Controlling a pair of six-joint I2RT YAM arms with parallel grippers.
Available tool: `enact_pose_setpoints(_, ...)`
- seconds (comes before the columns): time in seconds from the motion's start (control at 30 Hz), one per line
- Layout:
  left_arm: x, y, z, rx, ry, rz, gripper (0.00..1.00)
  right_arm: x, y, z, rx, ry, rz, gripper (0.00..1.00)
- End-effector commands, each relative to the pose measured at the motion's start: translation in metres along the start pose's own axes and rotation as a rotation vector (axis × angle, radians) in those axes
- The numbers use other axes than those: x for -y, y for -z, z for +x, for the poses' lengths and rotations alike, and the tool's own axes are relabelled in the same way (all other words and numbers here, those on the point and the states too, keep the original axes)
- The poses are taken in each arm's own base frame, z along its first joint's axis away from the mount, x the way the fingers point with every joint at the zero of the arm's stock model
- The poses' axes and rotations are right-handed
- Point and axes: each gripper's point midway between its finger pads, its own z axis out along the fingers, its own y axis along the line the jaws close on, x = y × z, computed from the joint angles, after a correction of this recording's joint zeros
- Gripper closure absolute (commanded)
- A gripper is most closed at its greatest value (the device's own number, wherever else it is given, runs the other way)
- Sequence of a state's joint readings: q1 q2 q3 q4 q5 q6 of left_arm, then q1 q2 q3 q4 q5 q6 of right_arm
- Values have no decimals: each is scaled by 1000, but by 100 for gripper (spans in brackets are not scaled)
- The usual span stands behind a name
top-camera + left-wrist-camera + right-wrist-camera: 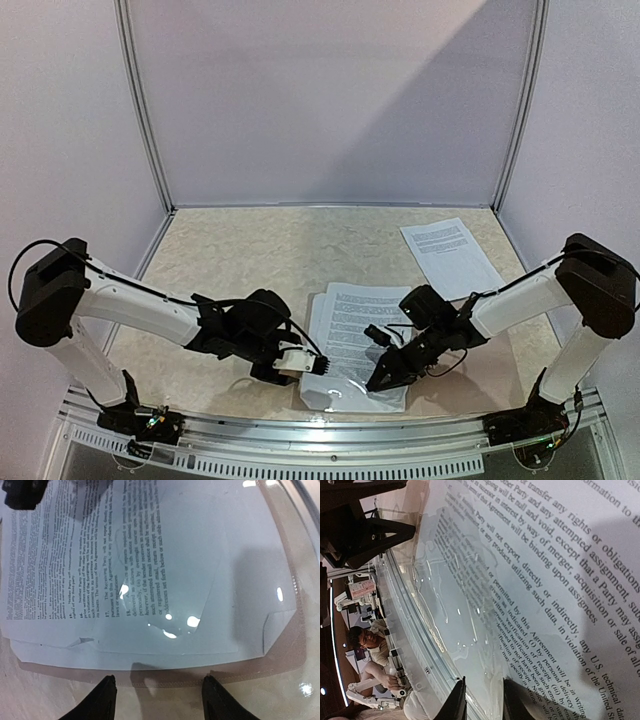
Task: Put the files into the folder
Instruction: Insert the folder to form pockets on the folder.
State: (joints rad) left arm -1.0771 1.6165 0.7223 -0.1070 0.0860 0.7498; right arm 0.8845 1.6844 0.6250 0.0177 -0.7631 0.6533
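Note:
The files (352, 318) lie as a small stack of printed white sheets at the table's front middle, their near end inside the folder (335, 392), which shows here as a clear, glossy plastic sleeve. One more printed sheet (450, 255) lies apart at the back right. My left gripper (303, 364) is low at the sleeve's left edge. In the left wrist view its fingers (107, 700) stand wide apart just short of the sleeve's seamed edge (165, 684), holding nothing. My right gripper (385, 377) is at the sleeve's right side, jaws slightly apart, with the film's edge (485, 680) running between them.
A metal rail (330, 435) runs along the table's front edge, close below the sleeve. White walls enclose the left, back and right. In the right wrist view a person (367, 640) sits beyond the rail, and the left arm (365, 530) shows dark at the top left.

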Motion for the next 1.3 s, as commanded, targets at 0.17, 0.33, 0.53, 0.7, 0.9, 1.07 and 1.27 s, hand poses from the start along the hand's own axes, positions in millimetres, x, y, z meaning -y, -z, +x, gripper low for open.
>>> enact_pose_setpoints(0.17,26,-11,32,-132,3,72,40,6,-7,5,-9,-22,6,89)
enact_pose_setpoints(0.33,-1,4,22,-115,72,77,37,0,-13,-4,-10,53,20,100)
enact_pose_setpoints(0.53,-11,44,-16,57,67,215,28,-17,-6,-30,71,294,56,100)
enact_pose_setpoints(0.7,-13,41,-38,141,62,278,25,-34,-4,-52,110,447,59,100)
enact_pose_setpoints(0.9,-24,24,-37,167,76,313,24,-45,-5,-62,130,530,39,100)
enact_pose_setpoints(1.07,-45,25,-41,229,104,314,24,-53,-4,-62,135,569,19,100)
enact_pose_setpoints(1.27,-47,43,-48,299,70,345,24,-55,-6,-61,124,578,2,100)
